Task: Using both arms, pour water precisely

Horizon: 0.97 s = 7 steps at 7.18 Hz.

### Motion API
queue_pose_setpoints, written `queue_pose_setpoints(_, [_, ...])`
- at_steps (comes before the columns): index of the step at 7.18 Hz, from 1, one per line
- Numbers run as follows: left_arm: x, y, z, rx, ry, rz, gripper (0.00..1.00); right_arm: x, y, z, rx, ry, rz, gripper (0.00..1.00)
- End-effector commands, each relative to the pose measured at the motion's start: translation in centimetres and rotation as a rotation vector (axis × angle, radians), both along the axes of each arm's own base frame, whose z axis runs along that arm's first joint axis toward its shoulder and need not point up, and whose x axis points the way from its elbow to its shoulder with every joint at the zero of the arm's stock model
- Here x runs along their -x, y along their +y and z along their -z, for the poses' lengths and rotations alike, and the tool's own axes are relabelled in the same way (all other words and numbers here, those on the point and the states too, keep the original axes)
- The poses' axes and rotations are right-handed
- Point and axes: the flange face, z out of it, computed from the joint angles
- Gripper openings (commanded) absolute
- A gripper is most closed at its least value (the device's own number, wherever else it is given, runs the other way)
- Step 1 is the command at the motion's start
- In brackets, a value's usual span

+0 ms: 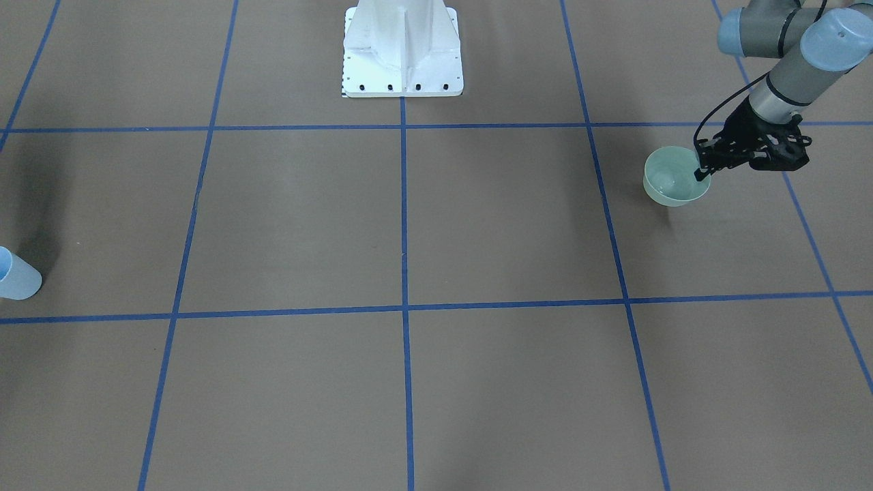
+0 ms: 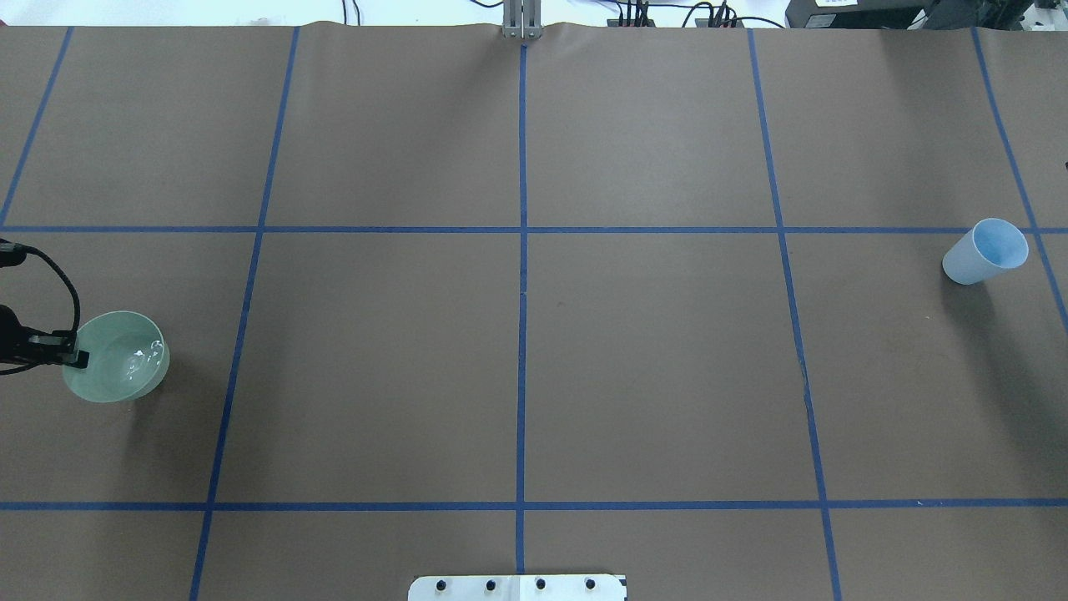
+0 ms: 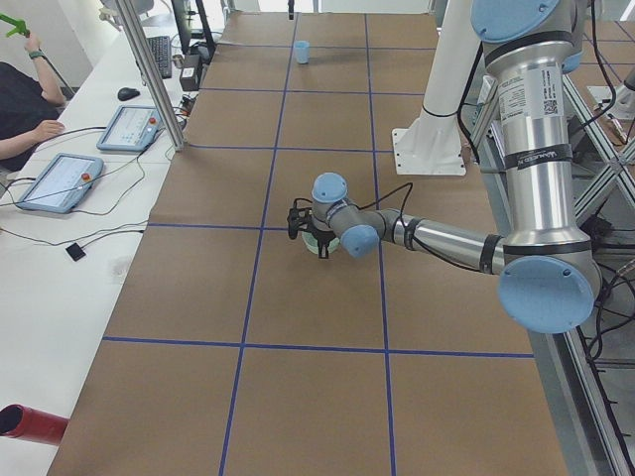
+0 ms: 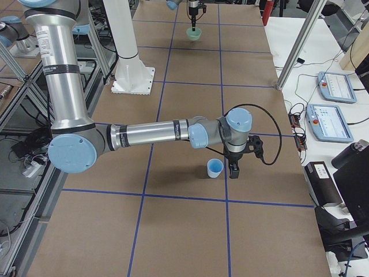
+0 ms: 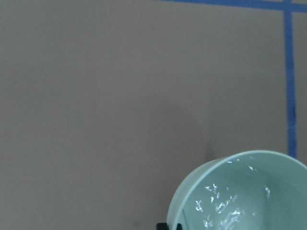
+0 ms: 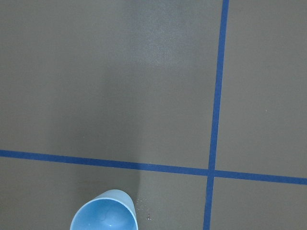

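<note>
Pale green bowl (image 5: 249, 191), closest to the left wrist camera, shows white glints of water inside and is at the left end of the surface (image 2: 651, 359). The left gripper (image 1: 702, 170) has its fingers pinching the rim, and the left arm (image 1: 798, 75) angles down to it. One blue cup (image 2: 984, 250) stands upright at the right end, its contents unclear. The right arm (image 4: 150, 134) stretches out low, with the right gripper (image 4: 233, 168) just beside the cup; its fingers stand wide open. Two arms, one bowl, one cup.

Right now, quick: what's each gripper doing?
Left gripper: jaws closed on the bowl rim.
Right gripper: beside the cup; wide open.
</note>
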Motion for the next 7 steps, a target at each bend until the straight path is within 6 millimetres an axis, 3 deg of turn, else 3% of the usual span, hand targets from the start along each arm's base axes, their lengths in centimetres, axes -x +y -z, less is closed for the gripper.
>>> queue_pose_setpoints(1, [0.4, 0.5, -3.3, 0.006, -0.004, -0.006, 0.63, 0.0, 0.1, -0.1, -0.002, 0.004, 0.003, 1.00])
queue_pose_setpoints(2, [0.4, 0.5, -2.9, -0.018, 0.002, -0.025, 1.00, 0.0, 0.1, -0.1, -0.004, 0.004, 0.003, 1.00])
queue_pose_setpoints(3, [1.9, 0.7, -2.5, 0.010, 0.038, -0.037, 1.00, -0.1, 0.3, -0.4, -0.003, 0.014, 0.001, 1.00])
queue_pose_setpoints(4, [5.7, -0.8, -2.0, 0.003, 0.073, -0.004, 1.00, -0.5, 0.3, -0.8, -0.003, 0.054, -0.012, 1.00])
queue_pose_setpoints(5, [5.7, -2.3, -0.5, 0.002, 0.081, -0.024, 1.00, -0.4, 0.3, -1.2, 0.006, 0.048, -0.009, 1.00])
queue_pose_setpoints(6, [6.6, -4.7, 1.9, -0.035, 0.040, -0.043, 1.00, -0.5, 0.8, -1.1, 0.006, 0.042, -0.009, 1.00])
queue_pose_setpoints(7, [9.4, -8.8, 5.3, -0.067, -0.033, -0.071, 1.00, -0.3, 1.1, -1.2, 0.017, 0.006, 0.000, 1.00])
